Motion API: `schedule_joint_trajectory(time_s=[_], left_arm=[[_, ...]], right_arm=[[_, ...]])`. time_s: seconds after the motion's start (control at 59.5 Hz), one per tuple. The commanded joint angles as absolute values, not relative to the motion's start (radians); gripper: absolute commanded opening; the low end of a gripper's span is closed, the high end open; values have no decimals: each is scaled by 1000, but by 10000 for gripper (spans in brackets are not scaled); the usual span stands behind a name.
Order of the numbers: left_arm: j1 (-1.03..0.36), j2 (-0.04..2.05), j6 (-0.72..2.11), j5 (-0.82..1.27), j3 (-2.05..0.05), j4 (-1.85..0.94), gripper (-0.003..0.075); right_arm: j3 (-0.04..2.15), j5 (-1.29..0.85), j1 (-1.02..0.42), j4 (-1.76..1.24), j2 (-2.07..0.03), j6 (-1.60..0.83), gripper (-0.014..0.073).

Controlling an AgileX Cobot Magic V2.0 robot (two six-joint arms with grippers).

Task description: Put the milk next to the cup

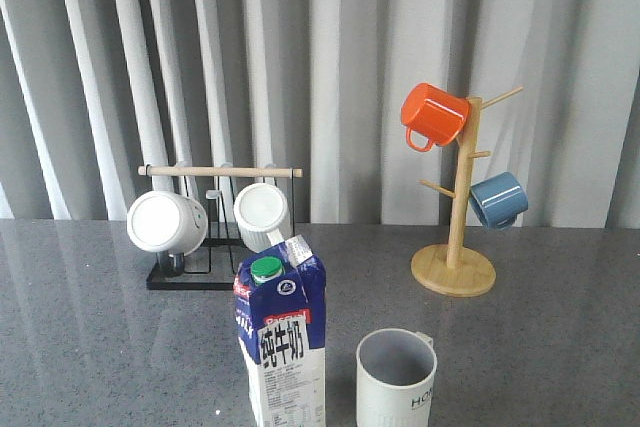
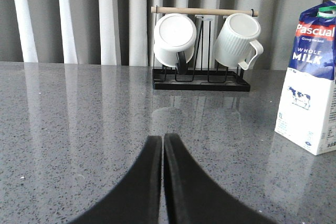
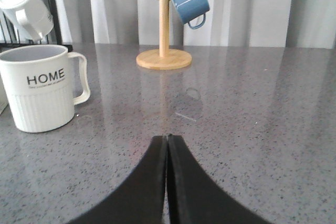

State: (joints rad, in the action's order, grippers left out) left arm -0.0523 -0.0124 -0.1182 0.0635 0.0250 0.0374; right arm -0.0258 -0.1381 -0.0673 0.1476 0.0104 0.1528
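The milk (image 1: 282, 342), a tall dark-blue and white carton with a green cap, stands upright on the grey table near the front edge. It also shows in the left wrist view (image 2: 310, 80). The cup (image 1: 396, 379), an off-white ribbed mug marked "HOME", stands just right of the carton with a small gap between them. It also shows in the right wrist view (image 3: 39, 86). My left gripper (image 2: 163, 138) is shut and empty, low over bare table, left of the carton. My right gripper (image 3: 167, 137) is shut and empty, right of the cup. Neither gripper shows in the front view.
A black wire rack (image 1: 195, 272) with a wooden bar holds two white mugs (image 1: 167, 221) behind the carton. A wooden mug tree (image 1: 455, 267) at the back right carries an orange mug (image 1: 433, 115) and a blue mug (image 1: 498, 199). A grey curtain hangs behind the table.
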Motion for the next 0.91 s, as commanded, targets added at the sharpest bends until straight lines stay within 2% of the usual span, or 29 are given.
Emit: schedule_joint_trajectory(time_s=[0.0,0.151,0.487,0.89], left_arm=[[-50,-22,-125,-8,7,39,-6],[-50,-22,-125,-7,7,39,-6],[-50,-22,-125,-7,7,39,-6],[-50,-22,-125,-7,7,39,-6]], right_arm=[[-36,-28,-18,142,21,144,-6],[-36,-12,44,75,21,145,-6],[-36,-9,44,78,21,145,-6],[-36,102,44,89,21,112,-6]])
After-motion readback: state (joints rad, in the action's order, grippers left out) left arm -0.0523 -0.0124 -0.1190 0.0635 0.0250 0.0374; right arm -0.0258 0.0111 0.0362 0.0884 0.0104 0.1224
